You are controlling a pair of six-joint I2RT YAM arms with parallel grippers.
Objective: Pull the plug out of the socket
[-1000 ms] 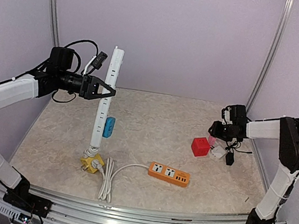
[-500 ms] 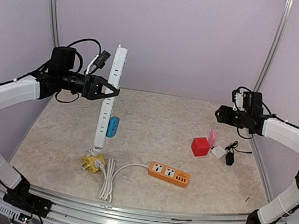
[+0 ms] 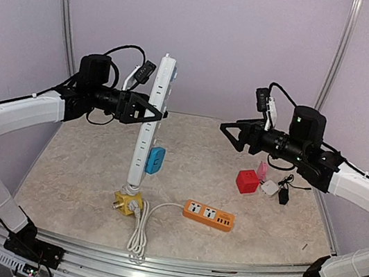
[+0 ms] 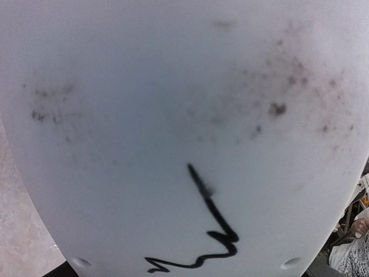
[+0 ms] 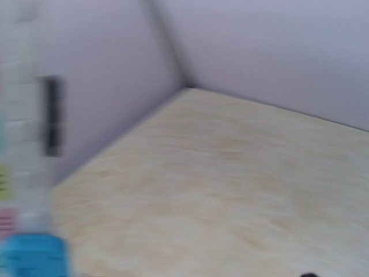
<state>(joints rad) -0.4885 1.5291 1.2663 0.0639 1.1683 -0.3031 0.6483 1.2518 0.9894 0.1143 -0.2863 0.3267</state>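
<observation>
Now we hold the white power strip (image 3: pixel 142 147) upright, our left gripper (image 3: pixel 157 112) clamped around its middle; the blue plug (image 3: pixel 155 160) sits lower down, so our right gripper (image 3: pixel 228 134), fingers spread and empty, should next reach across and grasp it.

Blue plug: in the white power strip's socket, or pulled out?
In: the blue plug sits flush on the white power strip, held near upright by the left gripper; no gap shows.

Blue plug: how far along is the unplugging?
Done: left gripper clamps the white power strip upright. In hand: right gripper, open and empty, faces the strip in mid-air. Left: grasp the blue plug, not yet out of its socket, and pull.
</observation>
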